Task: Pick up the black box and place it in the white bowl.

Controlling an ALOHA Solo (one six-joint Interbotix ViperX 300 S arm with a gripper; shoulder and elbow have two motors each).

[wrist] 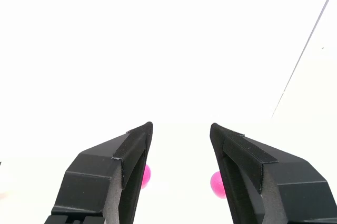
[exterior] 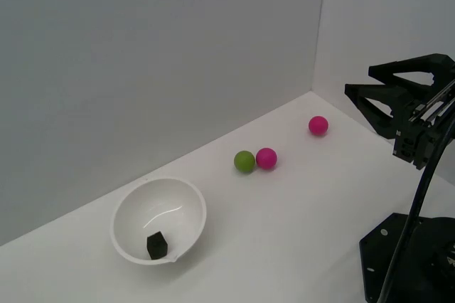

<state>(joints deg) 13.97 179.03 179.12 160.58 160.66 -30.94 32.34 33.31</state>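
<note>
In the exterior view, the white bowl (exterior: 158, 220) sits toward that view's left on the white table (exterior: 284, 232), tipped a little so its opening faces the camera. The black box (exterior: 157, 245) lies inside it, low on the inner wall near the front rim, with nothing gripping it.

Further toward the exterior view's right, a green ball (exterior: 244, 161) and a magenta ball (exterior: 266, 158) rest side by side, touching or nearly so. A second magenta ball (exterior: 318, 125) lies well apart from that pair, closer to the corner where the two grey-white walls meet.

At the exterior view's right edge the gripper (exterior: 359, 79) hangs above the table, well away from the bowl, its two black fingers spread and empty. Below it a black base plate (exterior: 398, 260) rests on the table, and a dark cable (exterior: 412, 225) curves down from the arm past it.

The wrist view shows none of the bowl, the box or the green ball. It gives a close look between the gripper (wrist: 181, 126) fingers: they stand clearly apart with bare, washed-out table between them and nothing held. Two magenta balls peek out beside them, one (wrist: 145, 175) partly hidden behind one finger, the other (wrist: 216, 183) partly hidden behind the opposite finger. A thin dark line marking the wall corner (wrist: 303, 50) also runs through this view.
</note>
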